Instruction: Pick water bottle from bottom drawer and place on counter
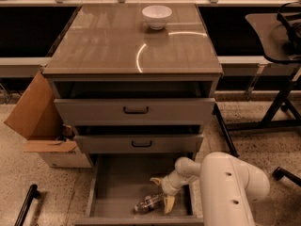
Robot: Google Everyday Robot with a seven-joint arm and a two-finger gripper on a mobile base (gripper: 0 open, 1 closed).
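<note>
A white bowl (156, 16) stands alone near the back edge of the worktop (117, 46), whose glossy grey-brown top carries a curved streak of glare. Below it, two shallower drawers (135, 111) with black handles are pulled partly out and overhang the rear of the bottom drawer (117, 180), which is drawn out furthest.

The robot's white arm (230, 182) reaches into that drawer from the right, its bulk covering the drawer's right front corner. The gripper (162, 192) sits low over the drawer floor with its two yellowish fingers (169, 204) spread apart, holding nothing. The water bottle (147, 203) lies on its side on the floor of the drawer near the front wall, just beside the lower finger; I cannot tell whether they touch.

An open cardboard box (35, 117) leans against the cabinet's left side. A dark table on black legs (275, 32) stands to the right. The floor (263, 140) is speckled stone.
</note>
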